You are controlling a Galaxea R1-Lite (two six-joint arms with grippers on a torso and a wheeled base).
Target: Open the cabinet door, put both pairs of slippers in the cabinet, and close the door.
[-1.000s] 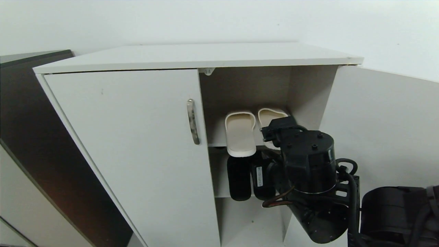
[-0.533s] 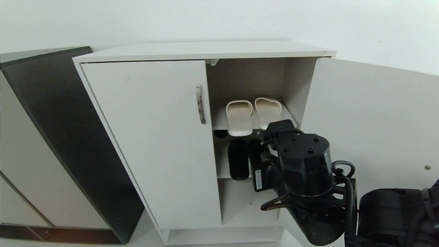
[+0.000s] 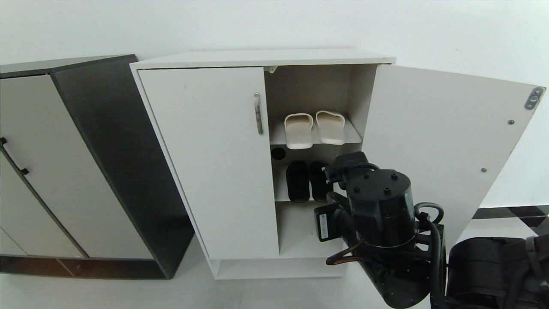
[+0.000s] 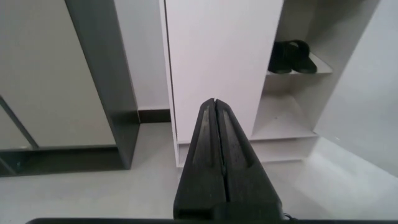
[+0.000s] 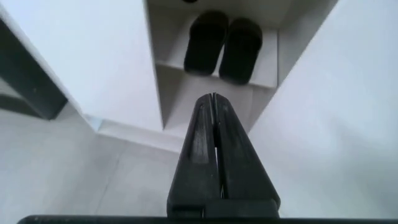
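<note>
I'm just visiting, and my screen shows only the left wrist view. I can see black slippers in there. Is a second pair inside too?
Observer: Yes. White slippers lie side by side on the upper shelf, above the black slippers.
Visitor: Is the cupboard closed up yet?
Observer: No. The right door is swung wide open.
Visitor: Is the other arm carrying anything?
Observer: No. The right gripper is shut and empty, out in front of the black slippers and clear of them.
</note>
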